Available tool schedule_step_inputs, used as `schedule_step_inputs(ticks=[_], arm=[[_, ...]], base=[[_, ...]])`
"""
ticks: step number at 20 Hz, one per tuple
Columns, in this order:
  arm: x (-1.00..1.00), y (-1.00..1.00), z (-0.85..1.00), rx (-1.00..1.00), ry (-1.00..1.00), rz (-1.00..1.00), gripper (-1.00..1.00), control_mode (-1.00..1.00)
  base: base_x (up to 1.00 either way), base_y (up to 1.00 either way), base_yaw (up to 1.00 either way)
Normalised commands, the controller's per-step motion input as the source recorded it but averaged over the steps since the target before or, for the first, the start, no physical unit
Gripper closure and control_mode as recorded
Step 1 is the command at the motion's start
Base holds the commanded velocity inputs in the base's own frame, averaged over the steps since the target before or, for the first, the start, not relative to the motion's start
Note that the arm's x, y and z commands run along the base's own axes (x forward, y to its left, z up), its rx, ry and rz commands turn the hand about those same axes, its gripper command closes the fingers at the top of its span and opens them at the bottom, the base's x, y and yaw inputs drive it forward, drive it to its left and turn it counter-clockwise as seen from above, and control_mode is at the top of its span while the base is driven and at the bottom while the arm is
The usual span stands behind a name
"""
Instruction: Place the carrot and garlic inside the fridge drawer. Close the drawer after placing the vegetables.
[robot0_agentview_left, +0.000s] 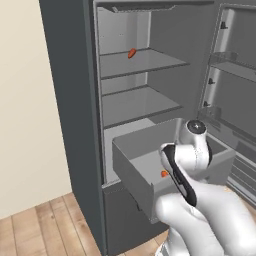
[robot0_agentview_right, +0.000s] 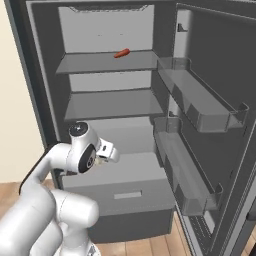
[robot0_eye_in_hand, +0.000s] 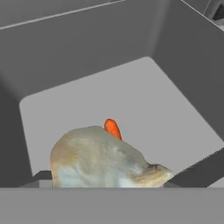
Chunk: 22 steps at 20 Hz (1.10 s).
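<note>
Fridge drawer (robot0_agentview_left: 131, 170): pulled out below the shelves, light grey, top open.
Carrot (robot0_eye_in_hand: 113, 128): lying on the drawer floor — bright orange, partly hidden behind the garlic (also a small orange spot in the left base view).
Garlic (robot0_eye_in_hand: 103, 162): pale bulb close to the camera, over the drawer.
Hand (robot0_agentview_right: 111, 154): above the drawer; its grip cannot be told.
Reddish-orange piece (robot0_agentview_right: 121, 53): on the upper shelf (robot0_agentview_right: 100, 62).

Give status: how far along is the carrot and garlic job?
Done: the carrot lies on the floor of the open fridge drawer. In hand: the garlic sits right at the gripper above the drawer, apparently held and not yet released. Left: drop the garlic in, then push the drawer shut.
</note>
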Motion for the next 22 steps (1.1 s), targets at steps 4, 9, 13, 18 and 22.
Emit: schedule_step_inputs(ticks=[4, 9, 13, 18, 22], arm=[[0.73, 0.0, -0.25, 0.0, 0.38, -0.06, 1.0, -1.0], [0.74, 0.0, -0.24, 0.01, 0.41, 0.0, 1.0, -1.0], [0.42, 0.0, -0.42, 0.0, 0.29, 0.0, 1.0, -1.0], [0.02, -0.1, -0.67, 0.01, 0.17, 0.0, 1.0, -1.0], [0.0, -0.1, -0.66, 0.0, 0.14, 0.0, 1.0, -1.0]], base=[[0.0, 0.0, 0.0], [0.0, 0.0, 0.0], [0.0, 0.0, 0.0], [0.0, 0.0, 0.0], [0.0, 0.0, 0.0]])
